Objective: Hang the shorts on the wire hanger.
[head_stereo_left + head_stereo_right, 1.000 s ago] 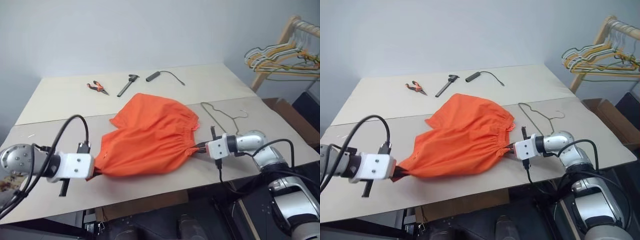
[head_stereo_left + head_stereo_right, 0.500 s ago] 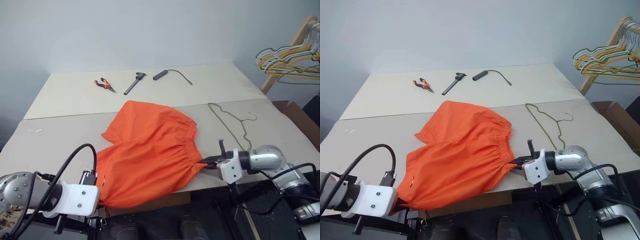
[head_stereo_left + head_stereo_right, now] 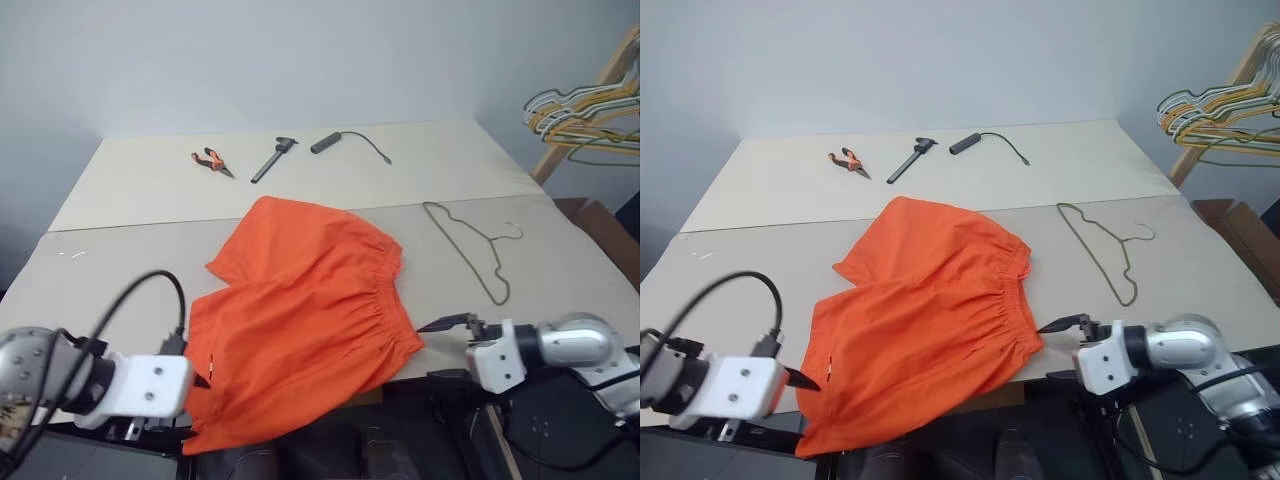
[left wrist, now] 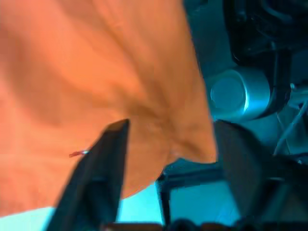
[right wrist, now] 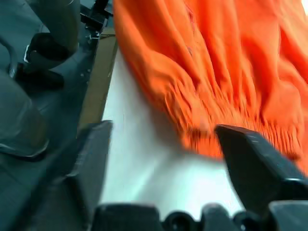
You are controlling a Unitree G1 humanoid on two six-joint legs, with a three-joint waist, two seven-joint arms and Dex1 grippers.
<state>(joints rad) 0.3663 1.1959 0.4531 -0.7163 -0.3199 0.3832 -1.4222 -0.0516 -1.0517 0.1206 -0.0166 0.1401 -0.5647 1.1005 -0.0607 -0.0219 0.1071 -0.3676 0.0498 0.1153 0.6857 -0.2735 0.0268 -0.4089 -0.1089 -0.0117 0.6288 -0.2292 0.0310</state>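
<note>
Now the shorts [image 3: 300, 310] lie spread on the worktop [image 3: 130, 190], bright orange, gathered waistband toward the robot's right, the near hem drooping over the front edge. Left pincer [image 3: 800, 380] sits at the near left corner of the fabric, fingers spread wide; in the left wrist view cloth fills the space behind the two dark fingers [image 4: 103, 168] but nothing is clamped. Right pincer [image 3: 445, 345] is just off the waistband's near right end, jaws wide, empty; the right wrist view shows the elastic edge just ahead of the fingers [image 5: 250, 163], apart from them. The wire hanger [image 3: 472, 245] lies flat on the worktop to the right of the shorts, not touching them, hook pointing right. At the far side lie orange-handled pliers [image 3: 210, 162], a dark hand tool [image 3: 270, 160] and a black cabled handle [image 3: 340, 142]. Coloured hangers on a wooden rack [image 3: 585, 105] hang far right
</note>
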